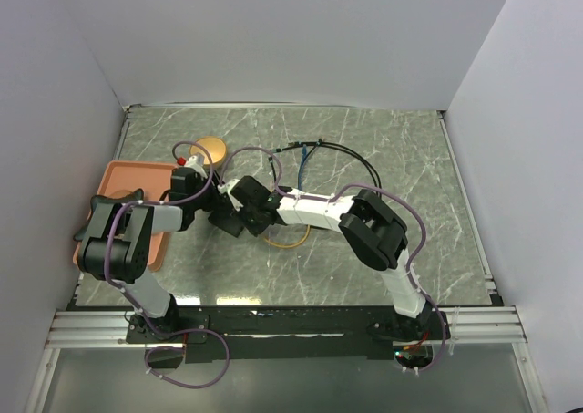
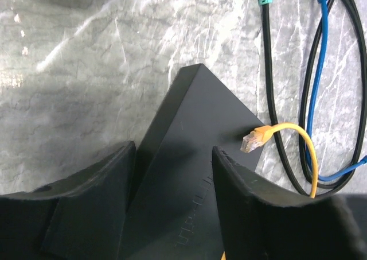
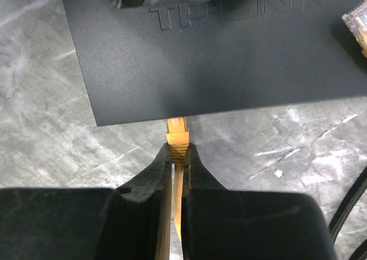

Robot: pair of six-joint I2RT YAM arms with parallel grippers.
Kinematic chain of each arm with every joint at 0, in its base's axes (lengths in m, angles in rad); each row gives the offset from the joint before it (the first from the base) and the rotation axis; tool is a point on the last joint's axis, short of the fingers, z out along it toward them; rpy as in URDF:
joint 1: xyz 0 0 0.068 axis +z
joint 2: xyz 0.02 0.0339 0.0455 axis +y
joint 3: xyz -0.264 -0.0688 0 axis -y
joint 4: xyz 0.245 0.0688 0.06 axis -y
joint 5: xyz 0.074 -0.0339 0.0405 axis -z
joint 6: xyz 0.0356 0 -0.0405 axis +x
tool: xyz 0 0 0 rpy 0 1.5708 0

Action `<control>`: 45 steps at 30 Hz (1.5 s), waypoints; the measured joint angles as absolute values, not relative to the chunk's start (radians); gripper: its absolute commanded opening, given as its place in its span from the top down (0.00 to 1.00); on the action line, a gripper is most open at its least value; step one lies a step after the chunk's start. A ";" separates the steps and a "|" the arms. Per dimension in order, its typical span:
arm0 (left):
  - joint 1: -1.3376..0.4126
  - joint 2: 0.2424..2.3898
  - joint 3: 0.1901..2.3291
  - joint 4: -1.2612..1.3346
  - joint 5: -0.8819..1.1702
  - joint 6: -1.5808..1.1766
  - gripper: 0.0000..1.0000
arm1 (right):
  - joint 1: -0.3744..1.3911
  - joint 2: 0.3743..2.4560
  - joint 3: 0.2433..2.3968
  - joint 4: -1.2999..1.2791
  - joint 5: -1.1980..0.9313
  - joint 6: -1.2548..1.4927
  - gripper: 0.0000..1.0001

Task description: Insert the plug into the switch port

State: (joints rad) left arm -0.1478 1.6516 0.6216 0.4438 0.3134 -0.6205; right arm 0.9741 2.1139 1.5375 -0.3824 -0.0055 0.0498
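- Right wrist view: your right gripper [image 3: 178, 155] is clenched on the yellow plug [image 3: 176, 132], whose tip meets the near edge of the switch [image 3: 218, 59].
- Left wrist view: your left gripper [image 2: 173, 156] straddles the switch over the marbled table [image 2: 86, 70]. You cannot tell whether its jaws press.
- A second yellow connector [image 2: 254, 140] shows over the switch's top face.

— Grey marbled worktop [image 1: 401, 249], folks, and the black switch [image 3: 229, 59] lies on it just ahead of the right gripper [image 3: 178, 151]!
— Black cables [image 2: 269, 99] and a blue cable [image 2: 314, 99] trail to the right of the left gripper [image 2: 174, 151], with an orange tray [image 1: 114, 178] to its left.
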 measured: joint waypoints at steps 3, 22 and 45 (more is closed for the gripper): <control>-0.141 1.651 0.622 0.430 0.328 -0.615 0.52 | 0.974 2.114 1.538 -0.390 -0.017 0.039 1.00; -0.129 1.624 0.603 0.440 0.379 -0.620 0.63 | 0.973 2.114 1.538 -0.405 -0.047 0.047 1.00; -0.159 1.666 0.547 0.590 0.330 -0.667 0.71 | 0.968 2.097 1.505 -0.377 -0.038 0.075 1.00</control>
State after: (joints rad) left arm -0.1589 1.6661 0.5472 0.5900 0.3298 -0.6666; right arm 0.9676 2.0968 1.5055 -0.3767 -0.0380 0.0753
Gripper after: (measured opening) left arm 0.404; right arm 0.078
